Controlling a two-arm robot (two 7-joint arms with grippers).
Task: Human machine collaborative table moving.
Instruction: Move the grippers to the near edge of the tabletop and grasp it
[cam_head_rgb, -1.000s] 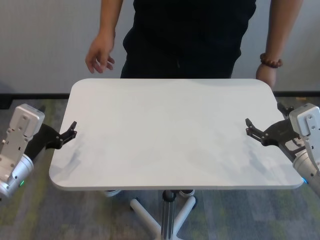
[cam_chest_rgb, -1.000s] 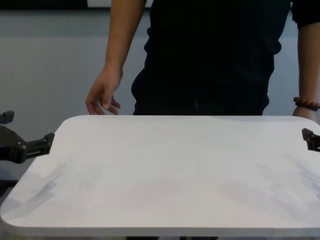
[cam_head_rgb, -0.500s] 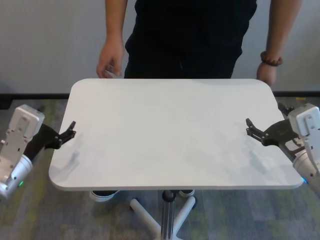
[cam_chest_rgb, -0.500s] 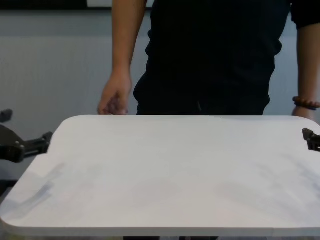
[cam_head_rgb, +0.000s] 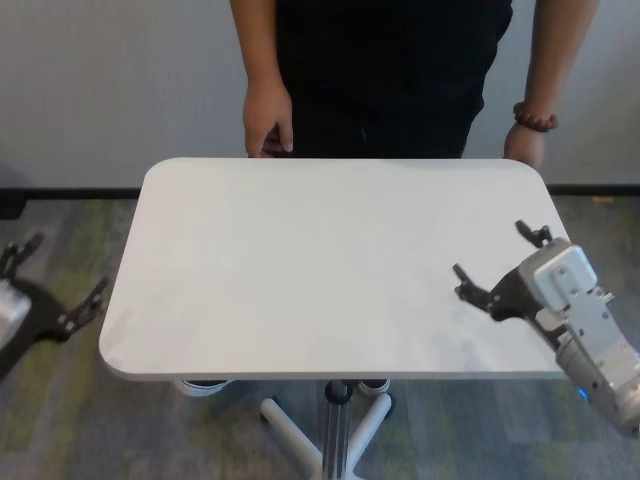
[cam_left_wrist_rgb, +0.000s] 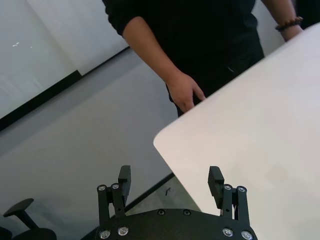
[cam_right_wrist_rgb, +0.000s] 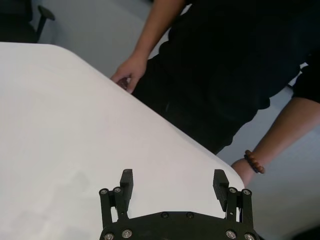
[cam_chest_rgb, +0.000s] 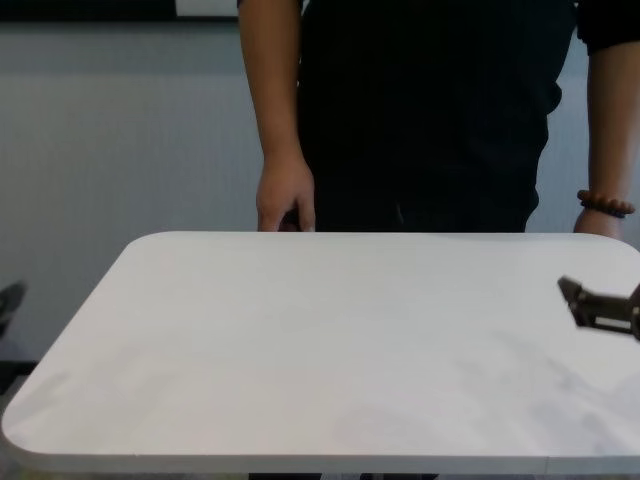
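Observation:
The white table (cam_head_rgb: 320, 260) stands before me on its silver pole (cam_head_rgb: 336, 425). The human (cam_head_rgb: 385, 70) in black stands at its far edge, one hand (cam_head_rgb: 268, 125) at the edge and the braceleted hand (cam_head_rgb: 523, 145) by the far right corner. My left gripper (cam_head_rgb: 58, 272) is open and empty, off the table's left edge and at about tabletop height. In the left wrist view (cam_left_wrist_rgb: 170, 179) it faces the table's corner (cam_left_wrist_rgb: 170, 137). My right gripper (cam_head_rgb: 497, 255) is open and empty over the tabletop near its right side. In the right wrist view (cam_right_wrist_rgb: 173, 180) only white tabletop (cam_right_wrist_rgb: 60, 125) lies beneath it.
The table's white star base (cam_head_rgb: 290, 425) spreads on the grey-green carpet (cam_head_rgb: 110, 430) under the near edge. A black office chair (cam_right_wrist_rgb: 30, 20) stands beyond the table. A grey wall (cam_head_rgb: 110, 80) runs behind the human.
My left gripper has drawn back from the table's left edge, outward and slightly up. My right gripper has moved inward over the tabletop. The human's free hand has come to the far edge.

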